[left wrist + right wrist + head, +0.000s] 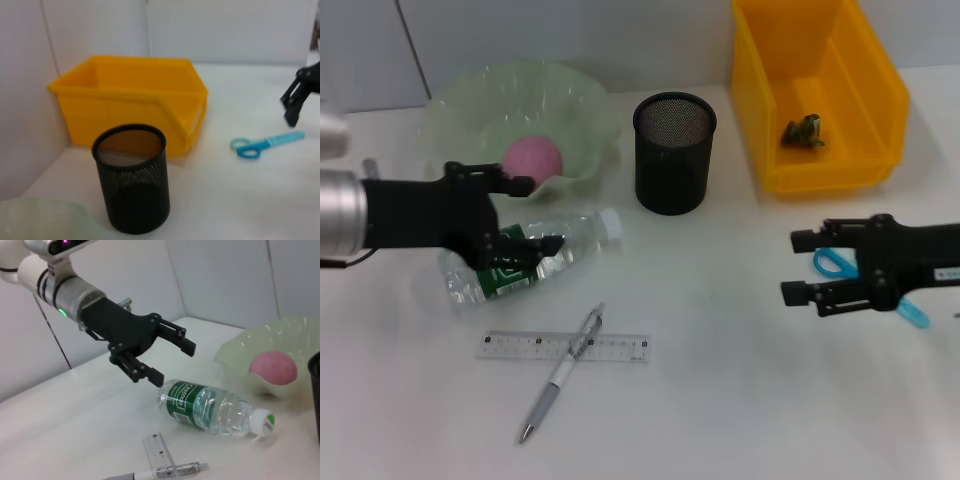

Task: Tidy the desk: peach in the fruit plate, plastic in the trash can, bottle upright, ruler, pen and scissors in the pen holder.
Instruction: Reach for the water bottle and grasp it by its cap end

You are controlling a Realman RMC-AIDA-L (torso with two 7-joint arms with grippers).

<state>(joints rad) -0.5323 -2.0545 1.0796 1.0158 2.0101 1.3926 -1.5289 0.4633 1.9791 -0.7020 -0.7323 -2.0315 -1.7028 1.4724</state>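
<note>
L gripper (525, 215) reaches in from the table's left edge, arm roughly level, fingers pointing toward table centre. Jaws apart, held above the bottle (535, 258) w/o closing on it; right wrist view shows the fingers above the bottle's base end, gap visible, not touching. R gripper (803, 267) comes in from the right edge, also level, jaws apart, nothing between them, held over the scissors (842, 266)

Bottle lies on its side near the left-centre of the table, green label, white cap pointing toward the pen holder (674, 152). Pen holder = black mesh cup, upright, centre-back; can't see anything in it. Fruit plate (582, 100) = pale green wavy bowl at back-left, pink peach (533, 159) sits inside. Trash can (880, 110) = yellow bin at back-right corner, a small crumpled greenish plastic (803, 131) piece on its floor

Ruler (563, 346) flat near the front edge, left of centre. Pen (560, 374) lies diagonally across the ruler, touching it, tip toward the front edge. Scissors w/ blue handles lie flat near the right edge, partly hidden under the R gripper in head view; left wrist view shows them clear on the table beside the bin

Table (720, 400) is plain white, white panel wall behind
</note>
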